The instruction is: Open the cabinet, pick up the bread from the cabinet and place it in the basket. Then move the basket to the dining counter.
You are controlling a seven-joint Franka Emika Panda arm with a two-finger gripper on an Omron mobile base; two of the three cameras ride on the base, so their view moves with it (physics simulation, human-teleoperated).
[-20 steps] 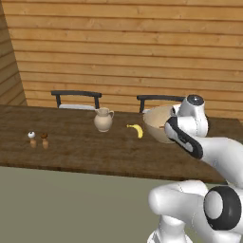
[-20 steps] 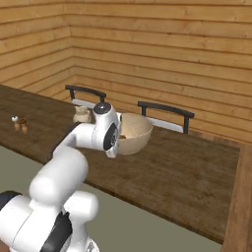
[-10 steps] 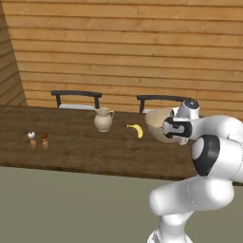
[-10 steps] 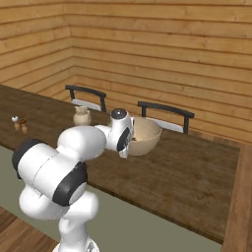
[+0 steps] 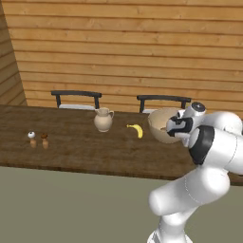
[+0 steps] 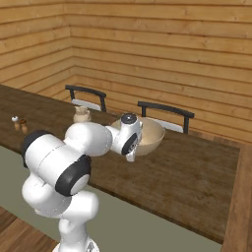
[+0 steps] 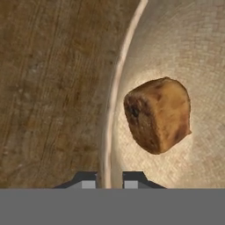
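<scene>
Gripping the rim of the basket (image 7: 115,94), the gripper (image 7: 110,178) has its two dark fingertips (image 7: 87,179) clenched close together, one on each side of the thin pale edge. In the hand view the rim runs as a long curve up from between the tips; dark wood grain lies outside it on one side, the speckled lighter inside of the basket on the other. The bread (image 7: 157,114), a brown crusty chunk, lies inside the basket near its bottom, apart from the rim and from the tips.

No writing, brand or label can be read on anything.

From the left base view the basket (image 5: 161,124) sits on the dining counter (image 5: 71,147), with the gripper (image 5: 174,129) at its near right edge. A banana (image 5: 136,130) lies just beside the basket to its left, and a small beige jug (image 5: 103,119) stands further left. Two small shakers (image 5: 38,139) stand close together near the counter's left end. Two dark chairs (image 5: 76,98) stand behind the far edge, against the plank wall.

From the right base view the basket (image 6: 150,135) stands toward the far edge of the counter (image 6: 197,182), and bare wood stretches widely to its right and toward the near edge.
</scene>
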